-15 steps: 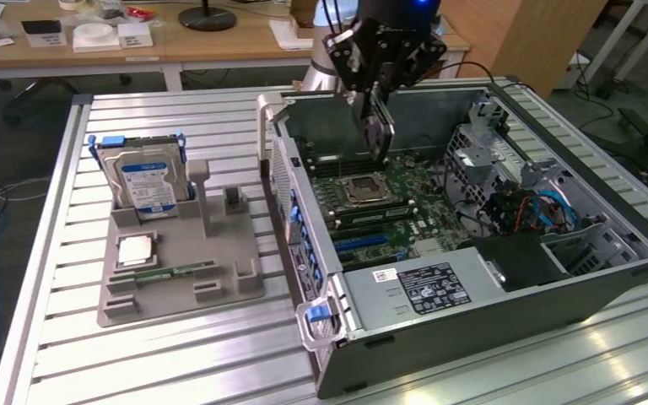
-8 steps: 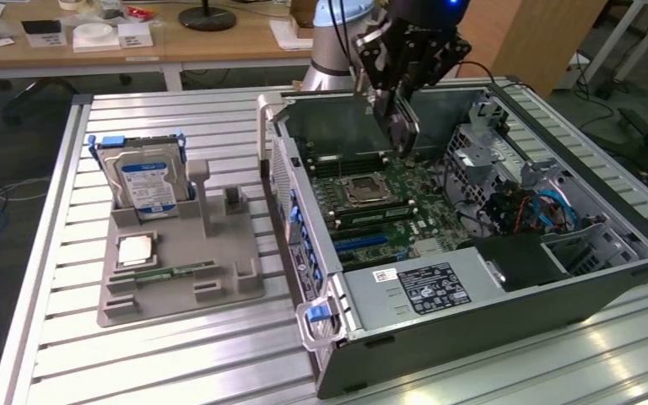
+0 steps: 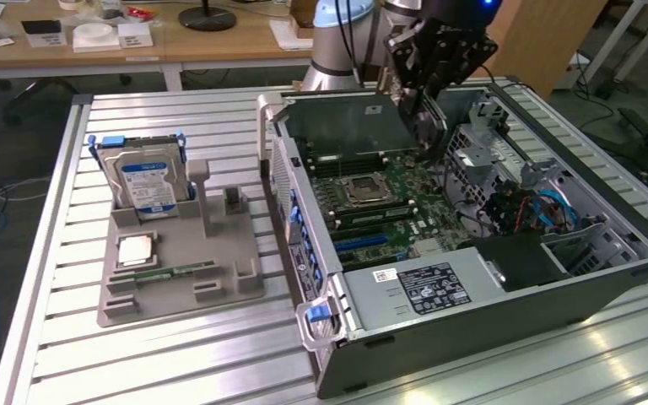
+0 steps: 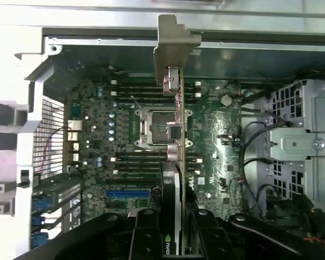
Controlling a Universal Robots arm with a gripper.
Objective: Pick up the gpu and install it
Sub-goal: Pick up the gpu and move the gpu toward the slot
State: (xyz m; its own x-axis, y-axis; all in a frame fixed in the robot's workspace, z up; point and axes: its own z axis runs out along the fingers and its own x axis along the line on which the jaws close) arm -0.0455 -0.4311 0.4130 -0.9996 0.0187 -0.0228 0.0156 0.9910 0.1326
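Note:
The gpu [image 3: 347,126] is a thin dark card hanging upright over the open computer case [image 3: 594,287]. My gripper [image 3: 420,118] is shut on its end nearest the arm. In the wrist view the gpu [image 4: 179,124] shows edge-on. It runs from my gripper [image 4: 176,238] out to its pale metal bracket [image 4: 176,43] by the case's rear wall. Under the card lies the motherboard [image 4: 216,124] with its CPU socket [image 4: 151,127], and a blue slot [image 4: 127,193] sits to one side. The card is above the board and not seated in a slot.
At the exterior view's left, a grey holder [image 3: 234,291] carries a silver hard drive [image 3: 149,181] standing upright, a small chip [image 3: 135,249] and a slim green memory stick [image 3: 172,274]. The drive cage [image 3: 482,152] and cables [image 3: 538,211] crowd the case's right side.

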